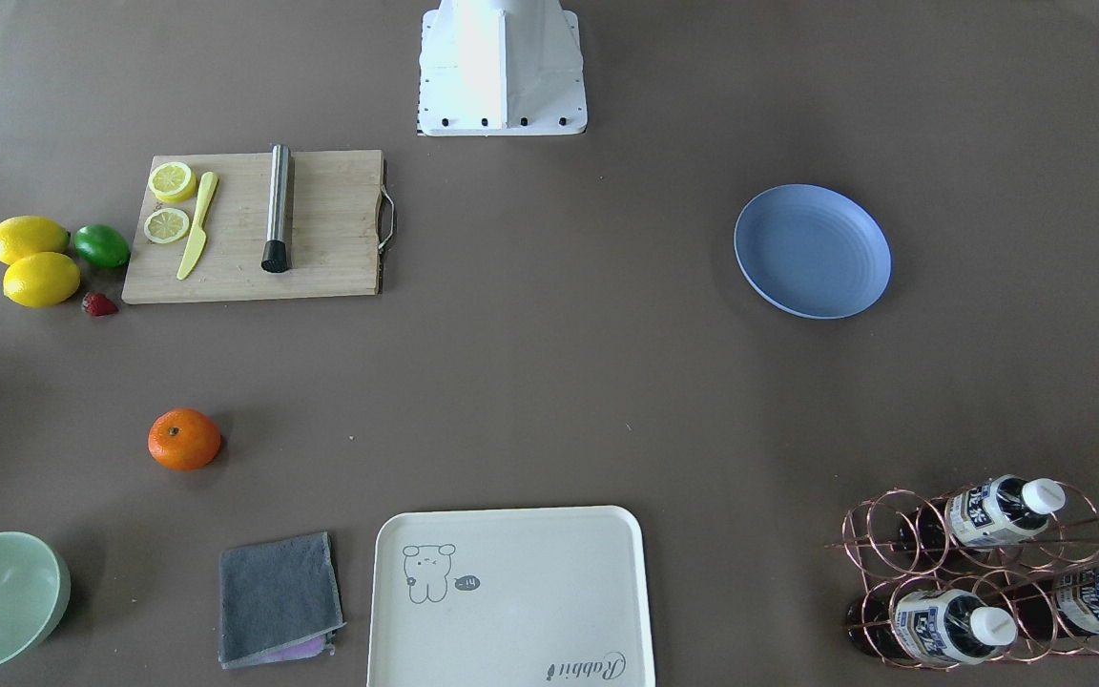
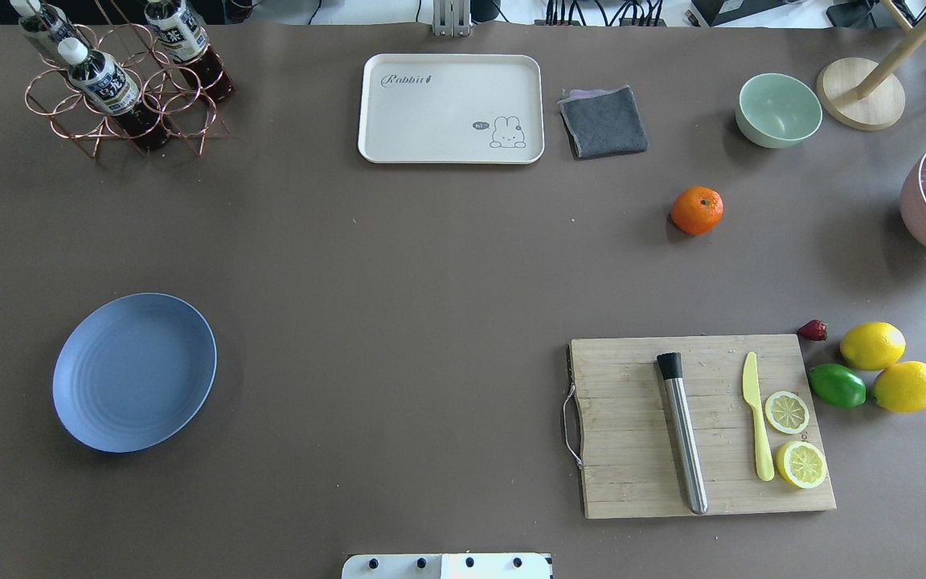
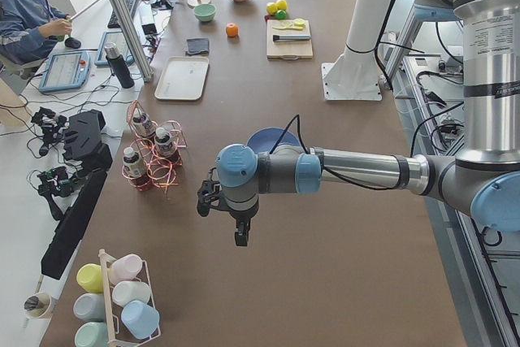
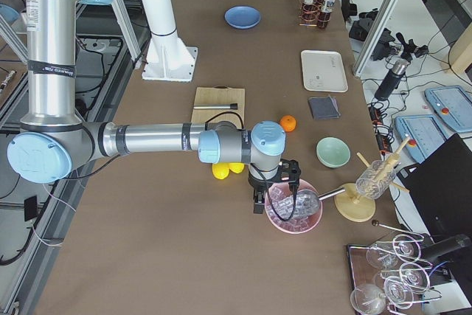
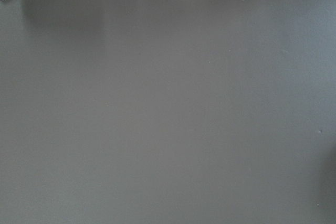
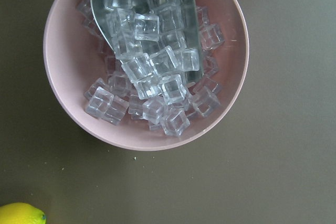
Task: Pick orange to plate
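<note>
Both hover above table: left gripper, right gripper; opening unclear.

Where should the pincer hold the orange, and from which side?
Grip the orange across its widest middle, coming straight down from above. It is round and sits free on the table, cloth and bowl well apart, so probably any opposite sides suit.

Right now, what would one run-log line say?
orange: on table, untouched | plate: empty | task: not started
</note>
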